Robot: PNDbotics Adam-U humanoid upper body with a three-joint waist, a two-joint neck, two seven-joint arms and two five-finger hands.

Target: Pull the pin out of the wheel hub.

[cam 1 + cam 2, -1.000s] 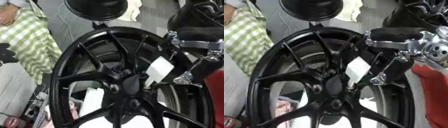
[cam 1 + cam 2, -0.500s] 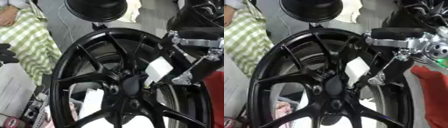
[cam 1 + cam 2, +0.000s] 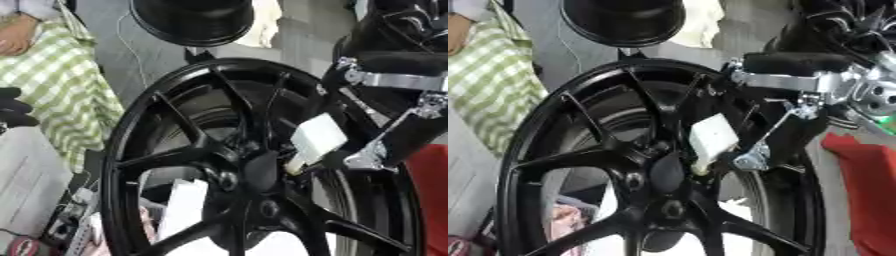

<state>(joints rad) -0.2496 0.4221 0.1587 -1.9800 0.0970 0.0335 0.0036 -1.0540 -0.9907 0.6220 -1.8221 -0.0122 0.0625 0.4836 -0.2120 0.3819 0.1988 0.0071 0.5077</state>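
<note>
Both views were softly blurred under even, diffuse light. Faint glare was seen on the black wheel's (image 3: pixel 262 165) glossy spokes; few shadows were cast.

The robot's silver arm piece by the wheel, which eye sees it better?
The right eye view. There the silver arm piece shows along its length, joined to the round silver joint. In the left eye view the picture's right edge cuts it off beside the wheel.

Wheel hub (image 3: pixel 254 170) — glossy black metal.
</note>
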